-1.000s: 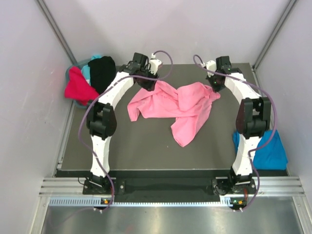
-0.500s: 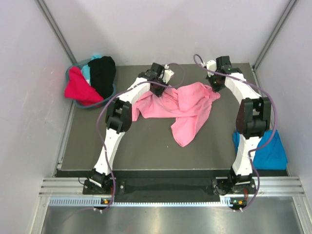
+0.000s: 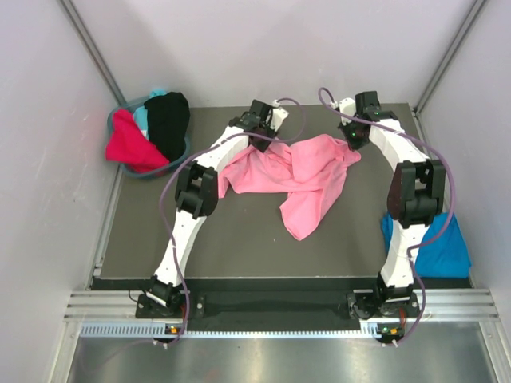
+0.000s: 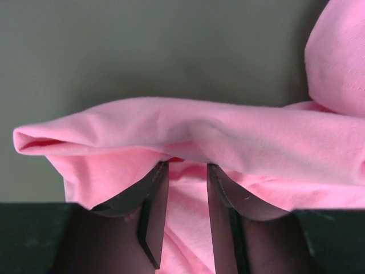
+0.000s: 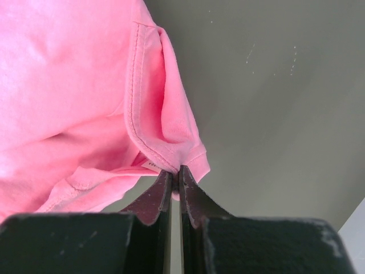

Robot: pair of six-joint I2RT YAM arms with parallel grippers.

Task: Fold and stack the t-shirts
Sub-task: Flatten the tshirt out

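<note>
One pink t-shirt — right fingers shut on its hem at their very tips, left fingers part-open astride a fold — tip-only pinch may slip under pull.

**Pink on dark grey**

Centre: plain light pink t-shirt on the dark grey surface. Upper left: red t-shirt, teal t-shirt, black t-shirt in a grey-blue basket. Lower right: bright blue t-shirt.
</note>
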